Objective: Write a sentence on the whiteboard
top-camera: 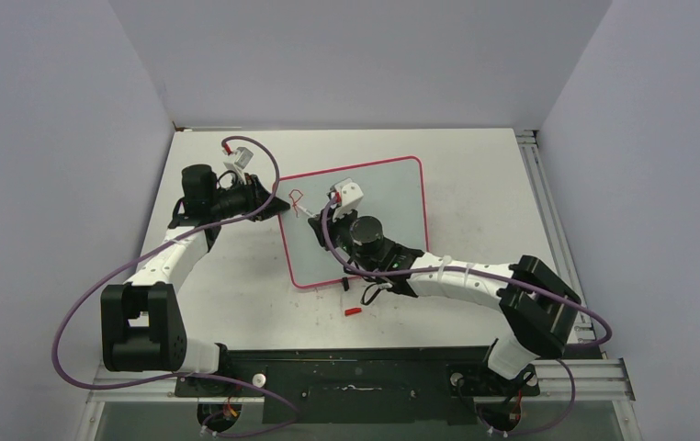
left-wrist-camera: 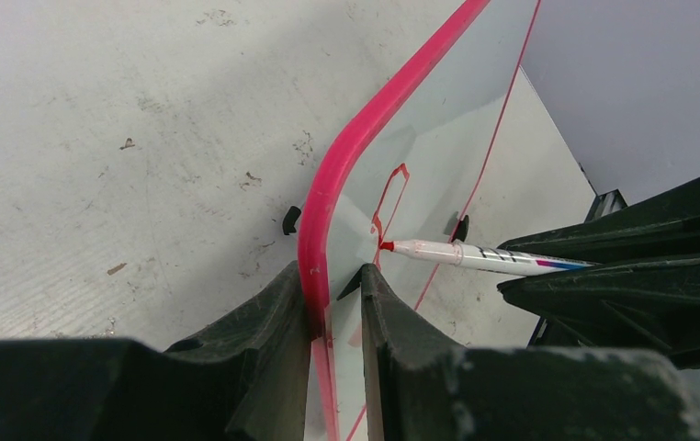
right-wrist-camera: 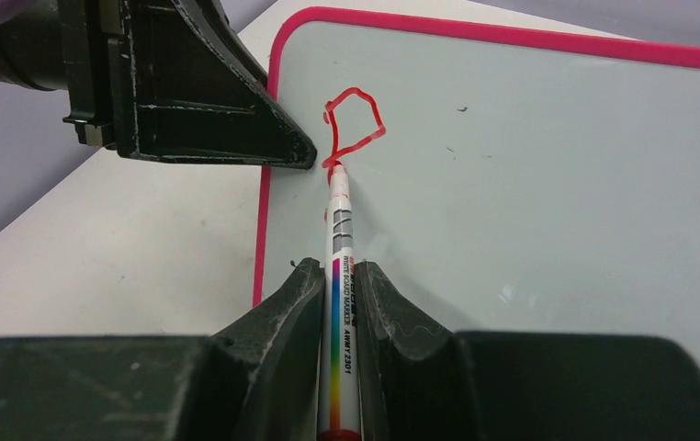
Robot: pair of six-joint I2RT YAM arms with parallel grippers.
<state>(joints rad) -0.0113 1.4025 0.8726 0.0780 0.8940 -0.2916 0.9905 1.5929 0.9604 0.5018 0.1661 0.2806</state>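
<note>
Nearest me, just off the whiteboard's (top-camera: 397,207) near edge, a small red cap (top-camera: 353,311) is lying on the counter (top-camera: 236,294). Over the whiteboard's near-left part the right hand (right-wrist-camera: 340,276) is clenching a marker (right-wrist-camera: 340,230) by its barrel. The tip is touching the glossy face at the foot of a single red loop (right-wrist-camera: 378,118), the only writing showing. The whiteboard itself is sitting skewed on the counter. At its far-left corner the left hand (left-wrist-camera: 328,276) is pinching the pink frame (left-wrist-camera: 346,156), a finger on either side of the edge.

The whiteboard is looking light, stiff and slick to me. On its little feet it would probably skate under the marker's pressure, so the frame seems the sensible place to grip, leaving the face free of smears. The marker is thin and light, and it is being held well back from the tip.

To the right of the loop the whiteboard is lying bare, giving the writing plenty of room. The tight spot is the left edge, where the left hand is crowding the marker's tip. Beyond the whiteboard's far edge a strip of counter is running up to grey walls (top-camera: 355,64).
</note>
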